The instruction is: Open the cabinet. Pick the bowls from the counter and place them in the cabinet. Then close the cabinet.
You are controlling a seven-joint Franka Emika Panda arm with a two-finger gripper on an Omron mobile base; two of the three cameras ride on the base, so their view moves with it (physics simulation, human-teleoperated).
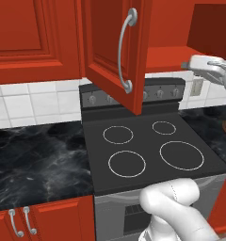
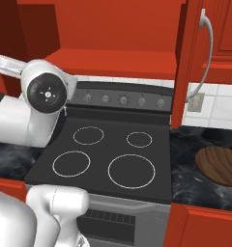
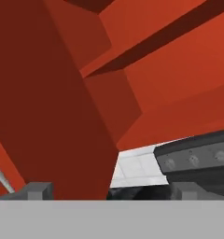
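**Cabinet doors swung open, bowls not yet picked**

Already the cabinet (image 1: 116,52) stood with both doors out over the stovetop (image 1: 148,150), 1 door edge-on in each base view, each with a curved silver handle (image 1: 125,49). That left the red inside shelf (image 2: 113,57) exposed, presumably so bowls could go in.

The gripper (image 3: 109,189) was up near the cabinet, its 2 dark tips spread wide apart at the bottom of the hand view, nothing between them; empty.

The brown wood-grain bowl (image 2: 219,165) sat on the black marble tabletop (image 2: 195,178) to the right of the stovetop, well apart from the gripper. Could not find the grey-white bowl for sure.

Likely step: next move across to the inside of the left door, to push it further open.

No brands, labels or readable writing; stove knobs (image 2: 123,100) were blank.
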